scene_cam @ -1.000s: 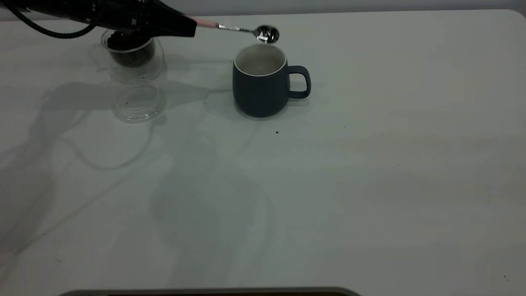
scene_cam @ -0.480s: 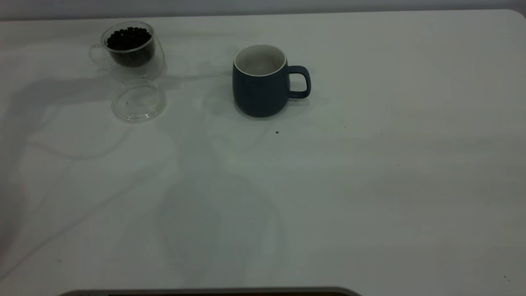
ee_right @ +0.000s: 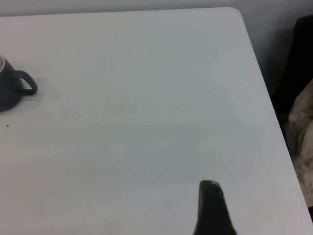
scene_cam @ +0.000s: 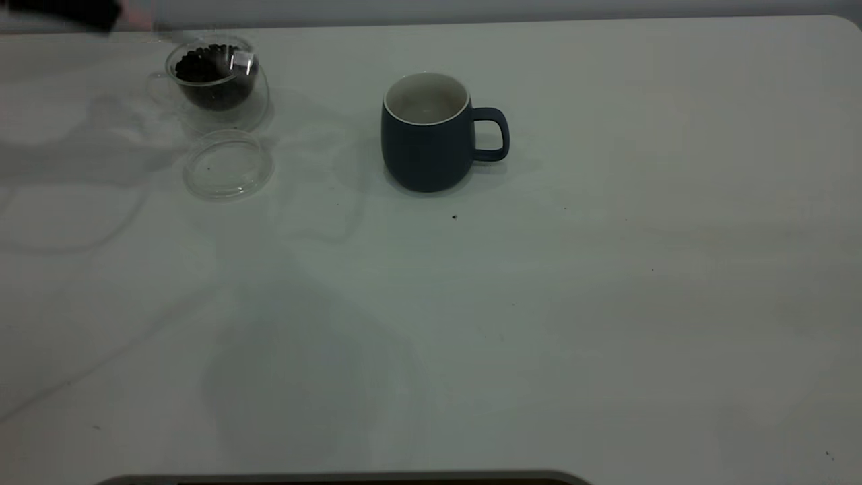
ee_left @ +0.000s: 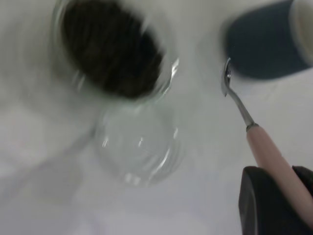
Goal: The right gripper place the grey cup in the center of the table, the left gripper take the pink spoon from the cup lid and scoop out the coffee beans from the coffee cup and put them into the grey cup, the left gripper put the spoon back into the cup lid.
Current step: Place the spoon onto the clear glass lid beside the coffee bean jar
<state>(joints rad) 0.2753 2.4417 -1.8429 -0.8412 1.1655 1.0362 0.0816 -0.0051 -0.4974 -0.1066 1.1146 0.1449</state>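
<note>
My left gripper (scene_cam: 60, 12) is a dark blur at the far left corner, shut on the pink spoon (ee_left: 271, 156) by its handle. The spoon's metal bowl (scene_cam: 241, 62) hangs at the mouth of the coffee cup (scene_cam: 214, 84). I cannot tell whether it touches the coffee beans (scene_cam: 202, 67) heaped inside. The clear cup lid (scene_cam: 227, 165) lies empty just in front of that cup. The grey cup (scene_cam: 427, 135) stands upright near the table's middle, handle to the right, showing only its white inside. Part of my right gripper (ee_right: 211, 210) hangs over bare table, far right of the grey cup (ee_right: 10, 90).
The white table (scene_cam: 606, 303) carries a few tiny dark specks (scene_cam: 454, 217) in front of the grey cup. Its right edge and rounded corner (ee_right: 234, 12) show in the right wrist view, with dark things beyond it.
A second ago my left gripper held the spoon above the grey cup. It then left the view, and now it is back at the far left with the spoon's bowl at the coffee cup.
</note>
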